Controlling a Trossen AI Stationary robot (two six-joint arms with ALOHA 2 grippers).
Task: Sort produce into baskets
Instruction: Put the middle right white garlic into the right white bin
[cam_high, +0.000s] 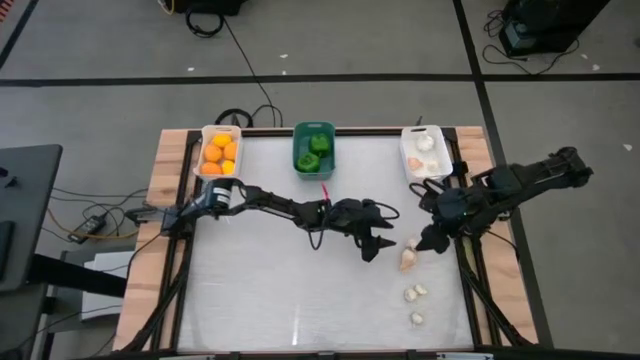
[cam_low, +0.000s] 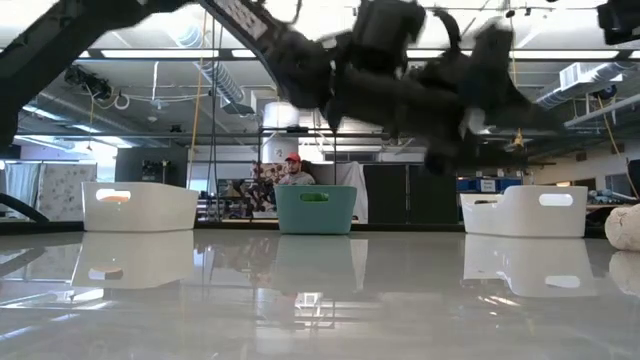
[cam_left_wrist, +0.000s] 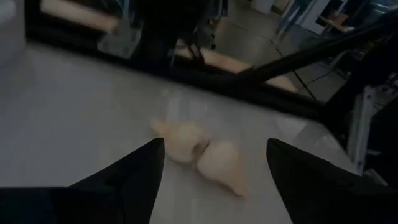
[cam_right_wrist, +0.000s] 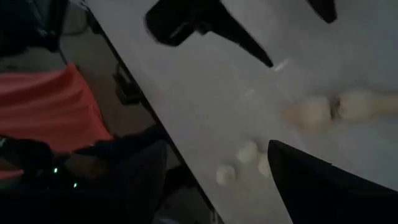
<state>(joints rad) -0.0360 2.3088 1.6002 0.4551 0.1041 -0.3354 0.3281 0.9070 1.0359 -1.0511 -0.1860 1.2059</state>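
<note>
My left gripper (cam_high: 378, 243) hangs over the right half of the table (cam_high: 270, 290), its arm stretched across from the left side. Its fingers (cam_left_wrist: 134, 171) stand spread with nothing between them. Just ahead of the tips lie two garlic bulbs (cam_left_wrist: 202, 155), pale and pointed, touching each other on the tabletop. From above they (cam_high: 409, 257) sit just to the right of this gripper, between it and my other one.

My right gripper (cam_high: 432, 238) is close on the far side of that same pair, near the table's right edge. Its fingers (cam_right_wrist: 317, 180) are also parted and hold nothing. Through its wrist camera I see the pair of bulbs (cam_right_wrist: 336, 107) beyond my fingers, the left gripper's dark fingertips (cam_right_wrist: 245, 43) past them, and three small garlic cloves (cam_right_wrist: 245, 160) lying loose near the table edge. In the overhead picture those small pieces (cam_high: 414, 300) lie nearer the front edge than both grippers, well apart from the baskets.

The three baskets stand in a row along the back edge, behind both grippers. The left white basket (cam_high: 204, 135) holds orange and yellow fruits (cam_high: 219, 155). The teal basket (cam_high: 298, 165) in the middle holds green peppers (cam_high: 315, 150). The right white basket (cam_high: 410, 135) holds garlic (cam_high: 425, 150), and it is the nearest one to my right gripper.

In the level view a person in a red cap (cam_low: 293, 170) sits in the room behind the teal basket.
</note>
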